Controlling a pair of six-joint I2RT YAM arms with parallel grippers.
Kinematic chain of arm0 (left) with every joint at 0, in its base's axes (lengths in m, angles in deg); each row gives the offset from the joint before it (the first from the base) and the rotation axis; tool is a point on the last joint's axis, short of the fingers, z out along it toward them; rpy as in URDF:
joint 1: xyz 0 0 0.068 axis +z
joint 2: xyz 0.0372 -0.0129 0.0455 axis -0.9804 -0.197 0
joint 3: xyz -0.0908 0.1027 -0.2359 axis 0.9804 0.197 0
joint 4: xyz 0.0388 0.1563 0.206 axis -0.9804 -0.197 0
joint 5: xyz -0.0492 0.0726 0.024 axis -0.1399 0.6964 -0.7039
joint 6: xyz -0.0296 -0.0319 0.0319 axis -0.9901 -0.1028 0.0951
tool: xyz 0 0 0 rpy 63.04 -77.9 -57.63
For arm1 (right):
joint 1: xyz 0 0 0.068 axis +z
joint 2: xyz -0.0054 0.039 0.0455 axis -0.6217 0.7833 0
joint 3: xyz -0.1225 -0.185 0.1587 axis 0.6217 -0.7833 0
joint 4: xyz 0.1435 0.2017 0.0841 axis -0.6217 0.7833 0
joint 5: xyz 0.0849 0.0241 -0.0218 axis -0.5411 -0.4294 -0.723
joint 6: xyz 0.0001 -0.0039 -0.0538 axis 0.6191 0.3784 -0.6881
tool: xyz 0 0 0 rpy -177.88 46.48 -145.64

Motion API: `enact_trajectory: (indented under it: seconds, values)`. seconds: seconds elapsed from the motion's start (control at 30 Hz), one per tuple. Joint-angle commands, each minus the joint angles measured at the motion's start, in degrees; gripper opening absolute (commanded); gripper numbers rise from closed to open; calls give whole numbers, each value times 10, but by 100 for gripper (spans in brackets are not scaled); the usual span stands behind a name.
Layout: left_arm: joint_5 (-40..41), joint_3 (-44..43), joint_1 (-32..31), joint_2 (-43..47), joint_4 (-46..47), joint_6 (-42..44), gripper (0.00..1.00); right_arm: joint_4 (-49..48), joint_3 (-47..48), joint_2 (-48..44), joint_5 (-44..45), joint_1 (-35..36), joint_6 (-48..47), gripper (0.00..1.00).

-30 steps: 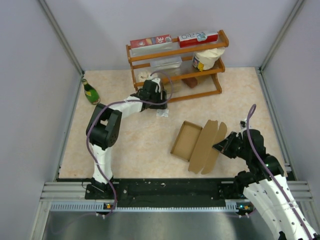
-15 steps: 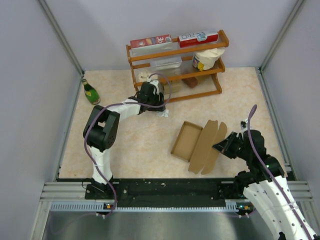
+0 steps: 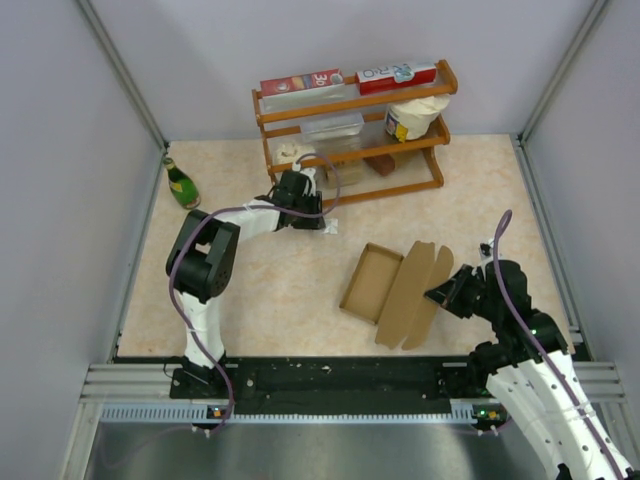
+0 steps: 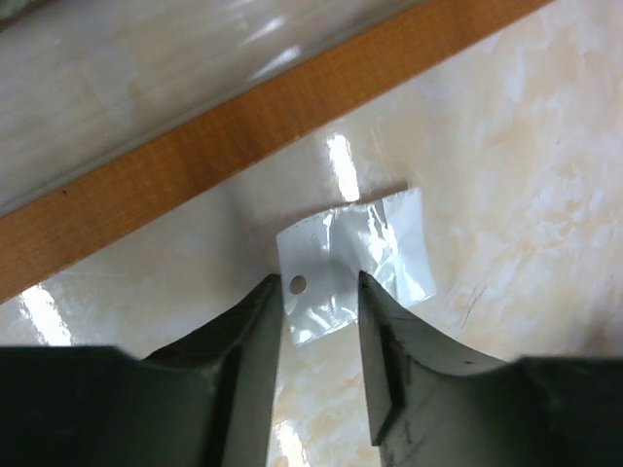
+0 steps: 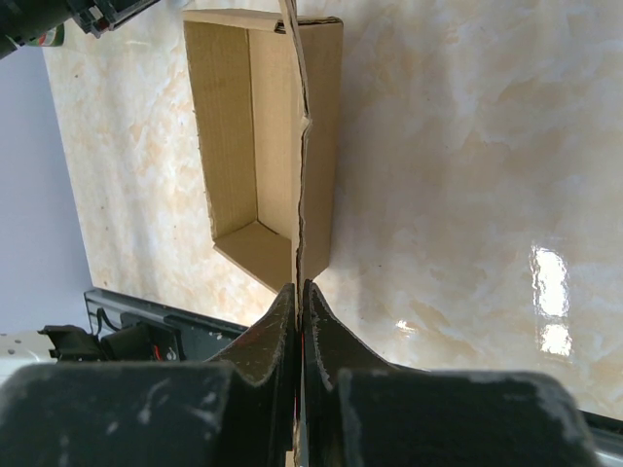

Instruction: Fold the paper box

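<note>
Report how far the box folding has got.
Done: the paper box has its tray walls standing. In hand: the right gripper is shut on the edge of the wide lid flap, not yet closed over the tray. The left gripper is away from the box, jaws open astride a small clear plastic scrap by the wooden rack. Left: bring the flap over and tuck it shut.

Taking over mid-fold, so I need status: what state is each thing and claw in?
paper box: tray formed and open, lid flap not closed.
right claw: shut on the box's flap edge.
left claw: open, straddling the white plastic scrap.
white plastic scrap: lying flat on the table by the wooden rack.
</note>
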Motion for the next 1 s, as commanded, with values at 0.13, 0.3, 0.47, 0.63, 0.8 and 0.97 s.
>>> enact_trajectory:
  seconds: [0.13, 0.3, 0.47, 0.63, 0.8, 0.97]
  values:
    - [-25, 29, -3, -2, -47, -7, 25, -23, -1, -2, -3, -4, 4, 0]
    - [-33, 38, -3, 24, -39, -11, 11, -23, -3, -4, -3, -4, 4, 0]
    - [-40, 56, -3, 73, -31, -17, 0, -23, -4, -3, -2, -4, 3, 0]
    - [-57, 73, -4, 144, -29, -20, 0, -26, -7, -1, -3, -5, 2, 0]
    - [-85, 80, -8, 216, -31, -13, 0, -33, -11, 4, -4, -5, 2, 0]
    - [-174, 85, -18, 253, -28, 0, 0, -38, -9, 11, -6, -5, 0, 0]
